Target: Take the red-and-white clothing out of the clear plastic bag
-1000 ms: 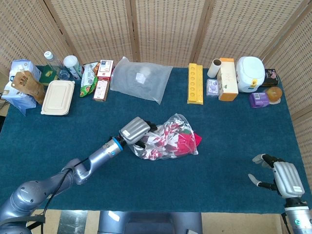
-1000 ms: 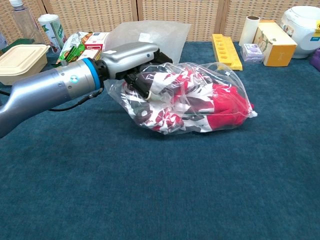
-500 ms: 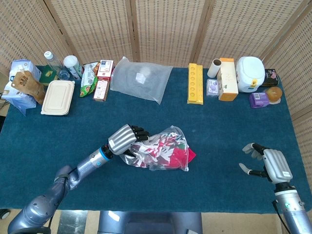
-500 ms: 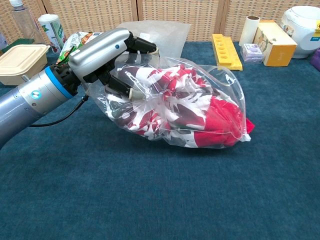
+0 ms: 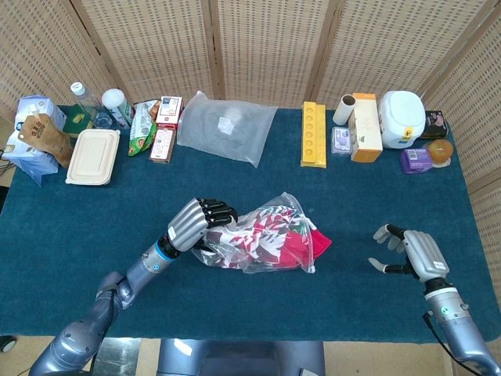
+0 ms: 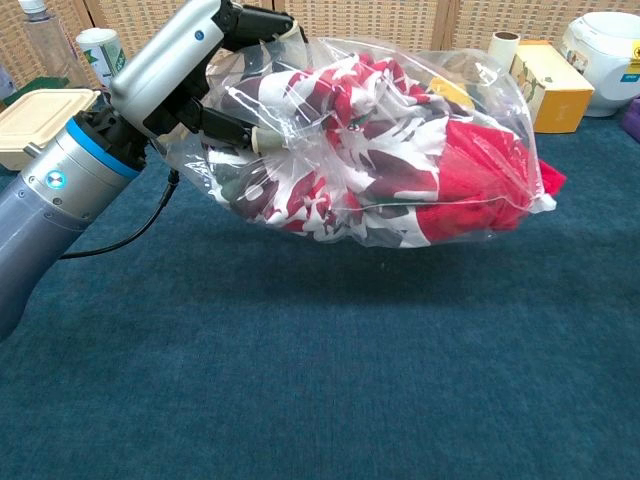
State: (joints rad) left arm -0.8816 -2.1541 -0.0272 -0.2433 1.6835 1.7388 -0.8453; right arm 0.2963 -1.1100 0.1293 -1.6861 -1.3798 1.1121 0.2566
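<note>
Along the far left edge of the blue table sit a brown paper pouch, a water bottle, a white canister and a beige lidded food box. Next to them are snack packets and two red-and-white cartons, then a flat clear bag lying empty-looking near the back.

Nearer the front, the left hand grips the closed end of the clear plastic bag, fingers curled into the bunched plastic. From the chest camera the bag hangs clear of the table, with a shadow on the cloth beneath it. The red-and-white clothing is mostly inside, crumpled, with the solid red part partly out of the open right end.

Behind the bag stand a yellow tray, a paper roll, a tan box, a small purple packet, a white appliance, a purple tub and an orange round thing.

At the lower right the right hand is above the table, well apart from the bag, fingers spread and holding nothing.

In the chest view the bag covers most of the yellow tray, and the right hand falls outside the frame. How much of the left hand's fingers lie behind the bag is hard to make out through the creased plastic.
</note>
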